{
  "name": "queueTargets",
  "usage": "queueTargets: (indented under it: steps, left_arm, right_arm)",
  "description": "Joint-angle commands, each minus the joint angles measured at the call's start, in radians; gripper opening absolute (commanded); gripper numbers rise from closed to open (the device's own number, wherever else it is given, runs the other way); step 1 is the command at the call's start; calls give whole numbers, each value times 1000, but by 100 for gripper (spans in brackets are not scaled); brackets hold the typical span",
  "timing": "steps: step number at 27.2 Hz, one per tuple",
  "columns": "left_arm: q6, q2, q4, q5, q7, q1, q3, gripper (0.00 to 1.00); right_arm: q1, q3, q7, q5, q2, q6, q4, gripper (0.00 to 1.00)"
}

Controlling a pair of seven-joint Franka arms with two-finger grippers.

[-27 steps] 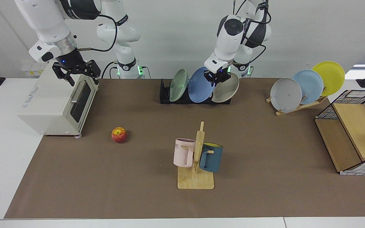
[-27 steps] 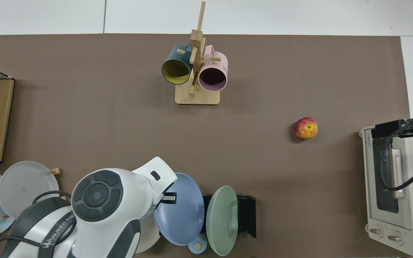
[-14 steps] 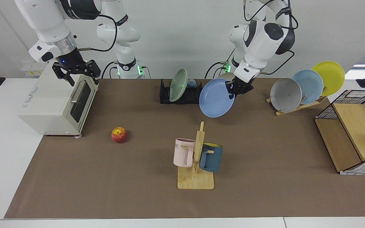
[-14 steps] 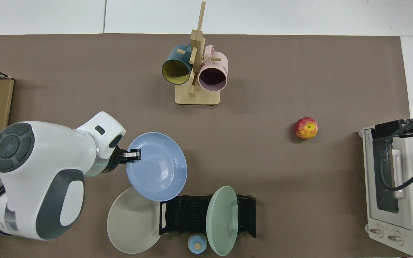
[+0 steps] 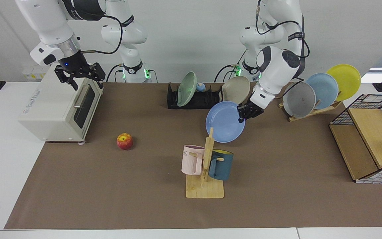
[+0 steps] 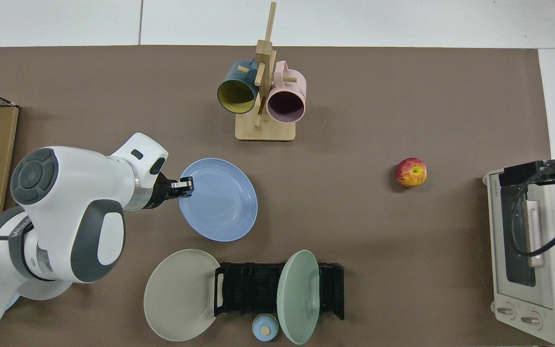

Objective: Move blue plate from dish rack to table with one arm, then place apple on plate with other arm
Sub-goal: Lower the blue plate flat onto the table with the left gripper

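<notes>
Two arms at the table (image 5: 277,186). Left gripper (image 5: 245,114) is pinching the rim of the blue plate (image 5: 224,122), holding it tilted above the table, out of the rack (image 5: 194,99) and btw it and the mug stand (image 5: 205,172). Top view has the plate (image 6: 219,200) clear of the rack (image 6: 253,289), fingers (image 6: 183,183) clamped on its edge. Green plate (image 5: 187,89) is upright in the rack, beige plate (image 5: 235,89) leans at its end. Right gripper (image 5: 80,75) waits w/ fingers spread wide over the toaster oven (image 5: 58,106). Apple (image 5: 124,141) sits on the table near the oven, well apart from the plate.
</notes>
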Motion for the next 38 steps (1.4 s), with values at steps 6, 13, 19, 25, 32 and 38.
queueTargets:
  steps: [6, 13, 19, 25, 32, 38]
  left_arm:
    - [122, 74, -12, -28, 96, -59, -6, 0]
    - [140, 83, -49, -11, 97, -121, -6, 0]
    - [133, 83, -49, -3, 93, -130, -8, 47]
    - [123, 83, -48, -3, 91, -130, -8, 100]
    - [45, 77, -9, -3, 83, -116, -3, 100]
    - [-144, 24, 90, 44, 85, -93, 43, 100]
  right_arm:
    - [-18, 5, -22, -9, 0, -8, 5, 100]
    - [-24, 5, -25, -12, 0, -8, 5, 100]
    - [-21, 5, -13, -25, -3, 80, -28, 100]
    - [-2, 7, 39, -42, 7, 189, -94, 100]
    - [22, 8, 71, -50, 66, 309, -168, 100]
    - [66, 8, 88, -39, 175, 396, -183, 100]
